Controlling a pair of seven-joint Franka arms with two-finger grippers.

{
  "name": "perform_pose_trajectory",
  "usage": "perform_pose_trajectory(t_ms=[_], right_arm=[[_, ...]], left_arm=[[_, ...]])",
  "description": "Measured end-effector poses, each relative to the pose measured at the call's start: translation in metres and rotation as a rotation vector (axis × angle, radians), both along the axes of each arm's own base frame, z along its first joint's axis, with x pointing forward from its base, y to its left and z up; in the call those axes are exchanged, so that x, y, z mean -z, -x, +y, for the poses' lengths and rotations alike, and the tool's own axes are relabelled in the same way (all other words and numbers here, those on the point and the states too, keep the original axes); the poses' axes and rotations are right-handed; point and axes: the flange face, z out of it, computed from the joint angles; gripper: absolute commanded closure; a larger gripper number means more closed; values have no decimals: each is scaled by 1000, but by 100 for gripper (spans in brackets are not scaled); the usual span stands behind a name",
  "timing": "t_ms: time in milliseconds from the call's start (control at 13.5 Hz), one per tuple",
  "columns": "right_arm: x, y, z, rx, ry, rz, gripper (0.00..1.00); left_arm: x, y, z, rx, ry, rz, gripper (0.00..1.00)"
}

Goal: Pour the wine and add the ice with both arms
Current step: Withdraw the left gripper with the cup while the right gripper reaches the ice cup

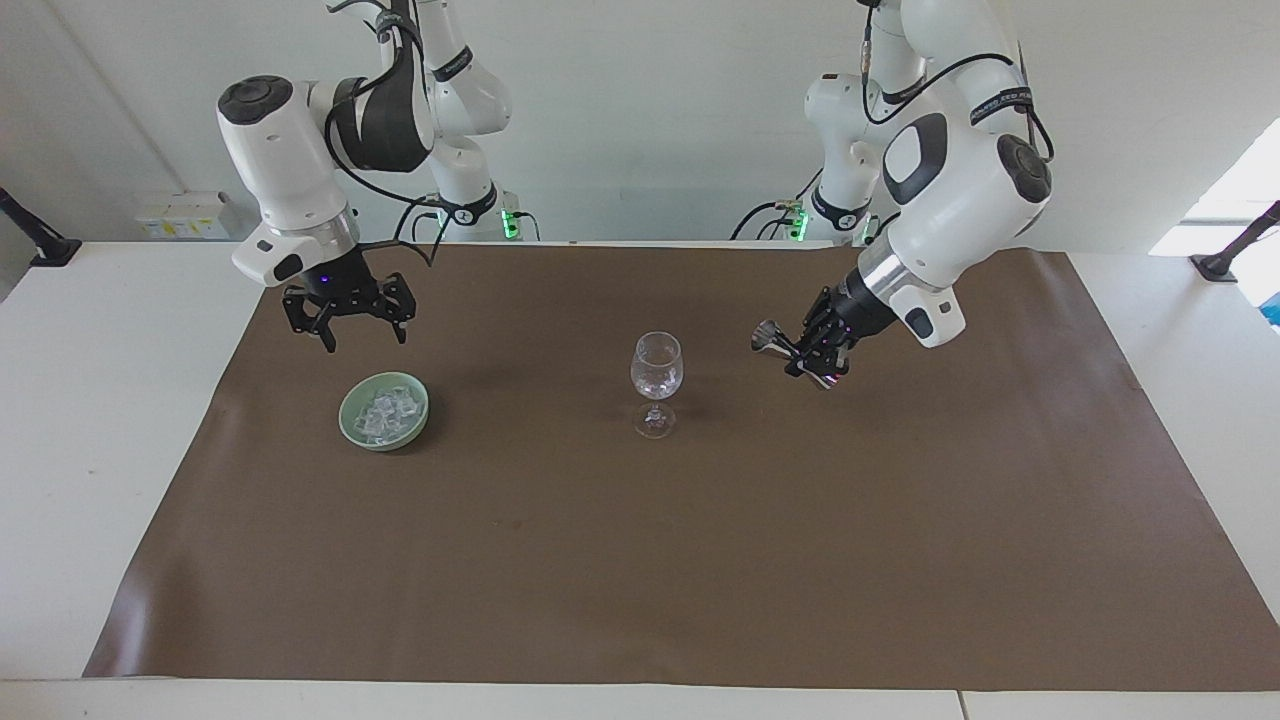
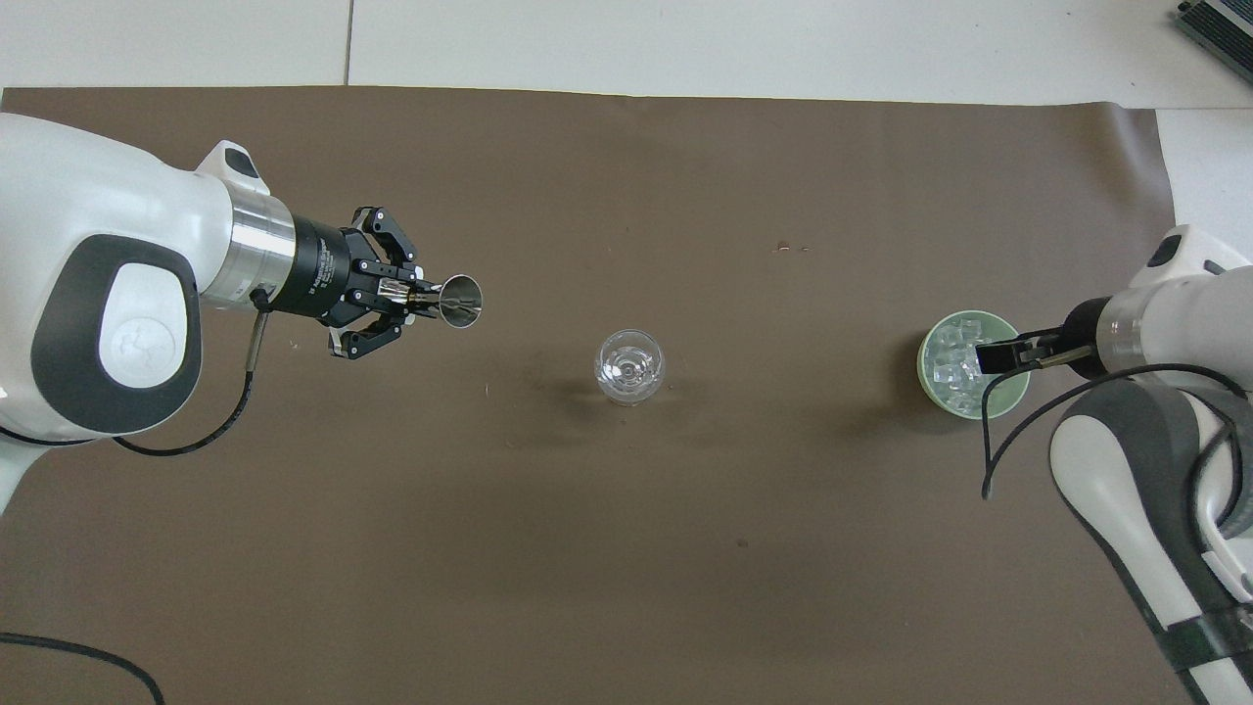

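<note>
Brown paper [image 1: 700, 560] covers most of our white table [image 1: 90, 420]. We are two white arms. Our left gripper [image 1: 812, 352] is shut tight on a small shiny metal cup [image 2: 460, 300] (the kind with two ends) and holds it tipped on its side in the air, over the paper toward the left arm's end of the table, well apart from the glass. Our right gripper [image 1: 347, 318] hangs with its fingers spread wide and nothing in them, up over the edge of a pale green bowl [image 1: 347, 411]. The ice [image 1: 385, 413] sits piled in that bowl, toward the right arm's end. A clear glass [image 1: 656, 372] on a stem stands upright in the middle, between the bowl and the metal cup.
</note>
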Motion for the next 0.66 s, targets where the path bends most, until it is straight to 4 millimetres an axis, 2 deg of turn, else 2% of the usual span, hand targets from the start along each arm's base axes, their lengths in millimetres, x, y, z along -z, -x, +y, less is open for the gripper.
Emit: perform_pose_trajectory(t_ms=[221, 443, 664], right_arm=[[27, -6, -2, -8, 4, -9, 0], [59, -4, -6, -16, 6, 6, 0], [83, -1, -11, -27, 7, 41, 0]], left_arm=[[7, 3, 30, -6, 85, -19, 100], [14, 5, 52, -20, 152, -29, 100], [37, 9, 82, -58, 239, -22, 100]])
